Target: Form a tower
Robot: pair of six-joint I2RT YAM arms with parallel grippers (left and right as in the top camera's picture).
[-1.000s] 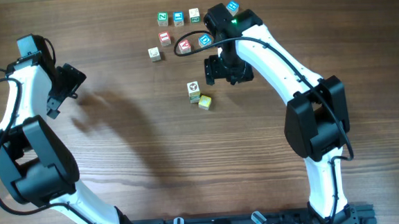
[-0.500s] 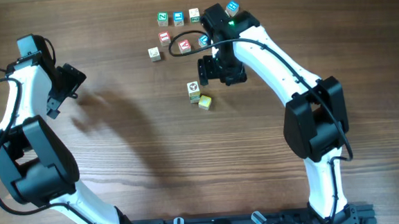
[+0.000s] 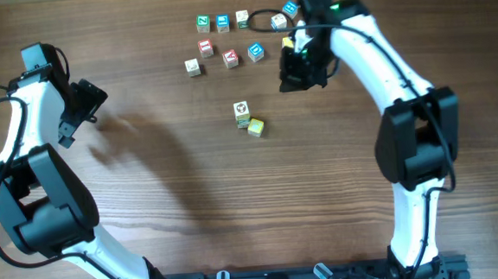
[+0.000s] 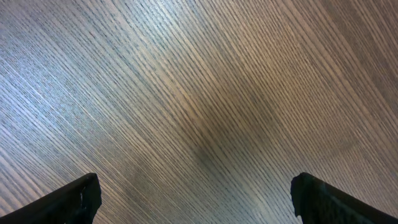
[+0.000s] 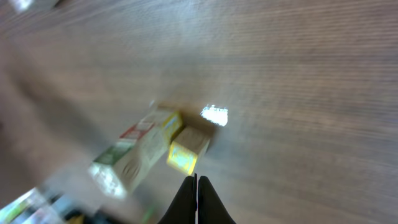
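Several cubes tall, the tower point(image 3: 242, 114) stands ahead and left of the right gripper point(image 5: 196, 190), whose fingers are pressed together on nothing; the left gripper point(image 4: 198, 202) gapes. One low sweep could topple something so slim. Its long axis looks vertical, top face skyward.

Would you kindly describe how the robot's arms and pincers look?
The left arm and right arm have white links, bulky black joints and black cables; the right carries a green light. The left pincer and right pincer have black fingers.
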